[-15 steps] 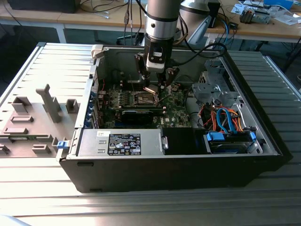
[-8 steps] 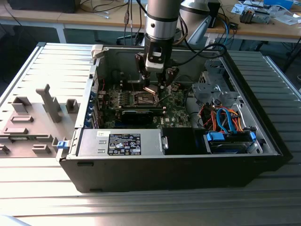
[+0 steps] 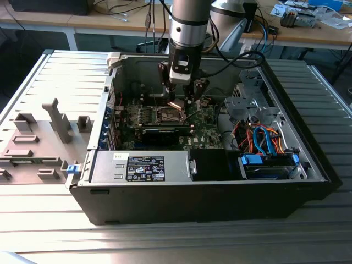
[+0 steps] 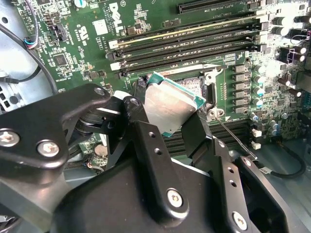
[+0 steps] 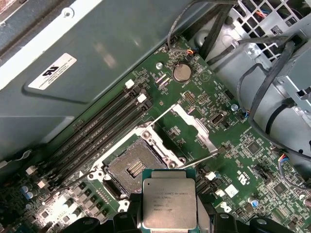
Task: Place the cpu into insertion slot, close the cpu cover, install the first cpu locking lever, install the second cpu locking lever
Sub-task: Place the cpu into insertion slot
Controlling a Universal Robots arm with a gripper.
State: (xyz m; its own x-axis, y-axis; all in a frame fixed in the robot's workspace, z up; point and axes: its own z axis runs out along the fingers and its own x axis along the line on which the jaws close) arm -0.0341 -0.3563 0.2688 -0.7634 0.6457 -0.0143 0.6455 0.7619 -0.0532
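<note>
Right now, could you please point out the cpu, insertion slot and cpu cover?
cpu [image 5: 169,204]: first wrist view, middle of its silver face.
insertion slot [image 5: 133,167]: first wrist view, its dark centre.
cpu cover [image 5: 200,130]: first wrist view, a silver side bar.

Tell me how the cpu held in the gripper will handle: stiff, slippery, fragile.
The cpu is a thin, flat, metal-faced square: probably stiff and light. The gripper pinches only its edges, and that smooth metal could slip if the grip eased. Its green rim suggests a circuit-board base, likely fragile if knocked.
</note>
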